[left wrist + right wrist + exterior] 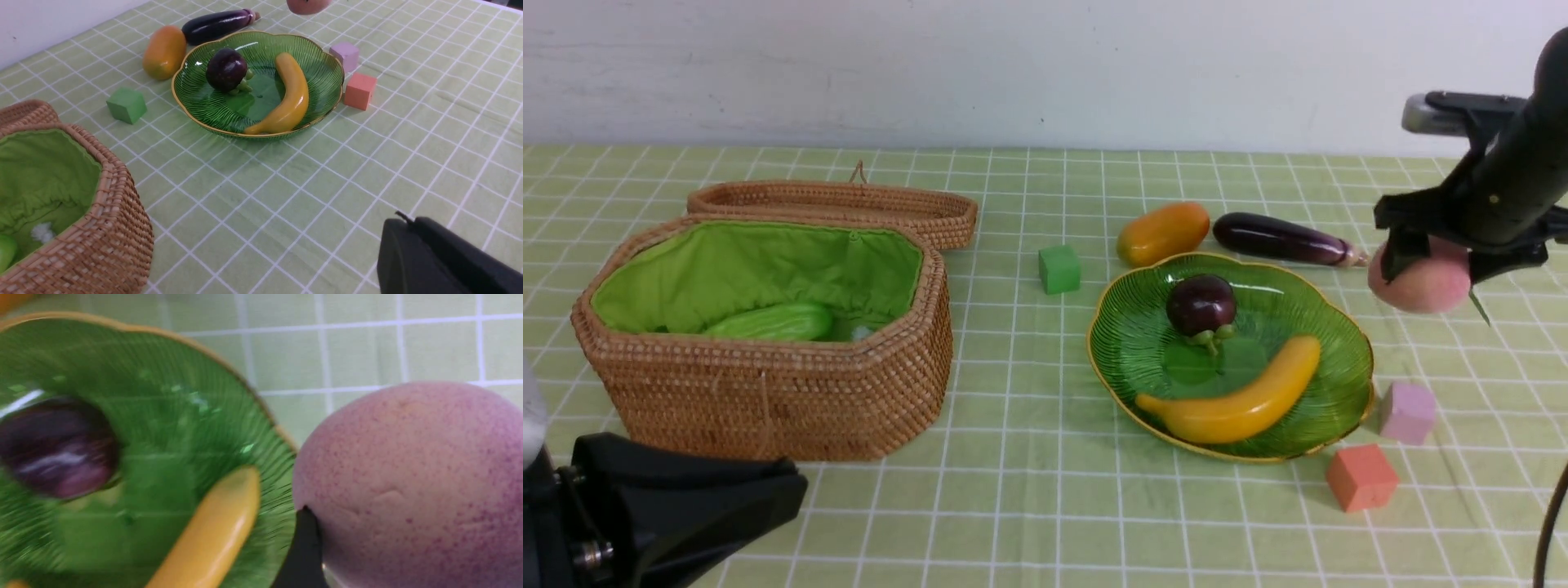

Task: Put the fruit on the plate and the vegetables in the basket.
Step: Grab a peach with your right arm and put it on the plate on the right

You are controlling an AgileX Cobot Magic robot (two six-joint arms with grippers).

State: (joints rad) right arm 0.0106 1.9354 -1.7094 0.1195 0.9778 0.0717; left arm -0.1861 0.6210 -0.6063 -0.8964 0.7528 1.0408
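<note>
My right gripper (1429, 265) is shut on the pink peach (1419, 284) and holds it in the air just right of the green plate (1339, 327); the peach fills the lower right of the right wrist view (408, 477). The plate holds the mangosteen (1201, 305) and the banana (1241, 400). The mango (1162, 233) and the eggplant (1282, 238) lie on the cloth behind the plate. The wicker basket (768, 392) at the left holds the light-green gourd (768, 323). My left gripper (402, 222) is shut and empty, high above the table at the near left. The carrot is out of view.
The basket's lid (849, 204) lies behind the basket. A green cube (1059, 269) sits between basket and plate. A pink cube (1407, 412) and an orange cube (1361, 477) sit by the plate's near right rim. A white wall runs along the back.
</note>
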